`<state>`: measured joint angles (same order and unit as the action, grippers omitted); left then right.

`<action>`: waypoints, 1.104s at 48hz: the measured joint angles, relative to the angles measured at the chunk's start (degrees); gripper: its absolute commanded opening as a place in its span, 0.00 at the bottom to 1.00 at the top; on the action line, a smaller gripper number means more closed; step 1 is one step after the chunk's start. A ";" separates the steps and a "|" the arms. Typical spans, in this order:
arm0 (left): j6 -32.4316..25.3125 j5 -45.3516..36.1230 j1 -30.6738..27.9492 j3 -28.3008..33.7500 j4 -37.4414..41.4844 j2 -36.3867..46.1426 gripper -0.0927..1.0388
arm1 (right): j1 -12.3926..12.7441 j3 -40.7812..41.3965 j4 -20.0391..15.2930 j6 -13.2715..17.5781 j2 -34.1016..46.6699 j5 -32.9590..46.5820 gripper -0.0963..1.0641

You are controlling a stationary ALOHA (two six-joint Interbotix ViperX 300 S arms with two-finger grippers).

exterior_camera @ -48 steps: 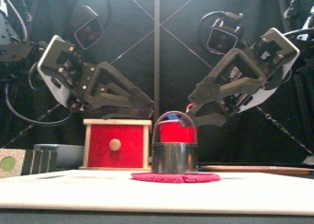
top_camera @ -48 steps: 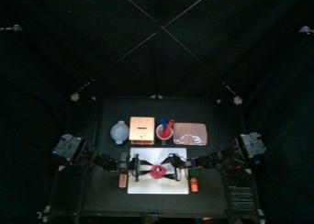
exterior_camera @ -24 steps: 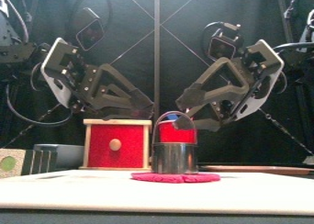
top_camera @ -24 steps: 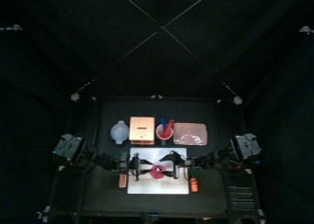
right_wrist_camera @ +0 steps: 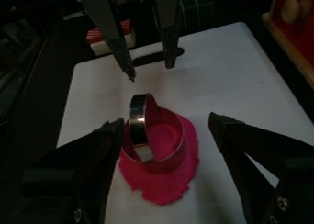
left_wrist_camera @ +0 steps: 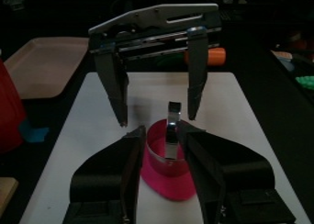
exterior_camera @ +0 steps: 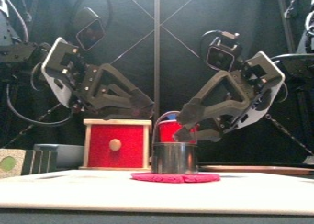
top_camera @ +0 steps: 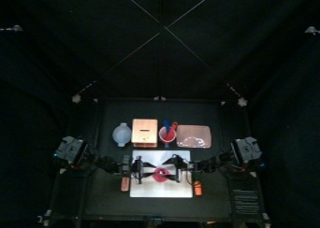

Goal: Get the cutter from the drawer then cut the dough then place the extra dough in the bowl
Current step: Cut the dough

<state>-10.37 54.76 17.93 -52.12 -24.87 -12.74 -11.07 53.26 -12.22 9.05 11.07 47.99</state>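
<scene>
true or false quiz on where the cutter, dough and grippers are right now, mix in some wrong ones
1. The cutter stands on the dough on the white cutting board. True.
2. The right gripper is shut on the cutter. False: its jaws are open and not touching the cutter.
3. The left gripper is open. True.
4. The dough lies in the blue-grey bowl. False: it lies on the board; the blue-grey bowl stands farther back.
</scene>
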 measured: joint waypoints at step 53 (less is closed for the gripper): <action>-0.09 -5.98 0.00 3.52 0.53 -3.60 0.75 | -3.87 -1.49 -2.46 0.26 0.44 -2.99 0.95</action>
<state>-10.46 48.78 17.93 -48.60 -24.35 -16.35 -14.94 51.77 -14.68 9.32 11.51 45.00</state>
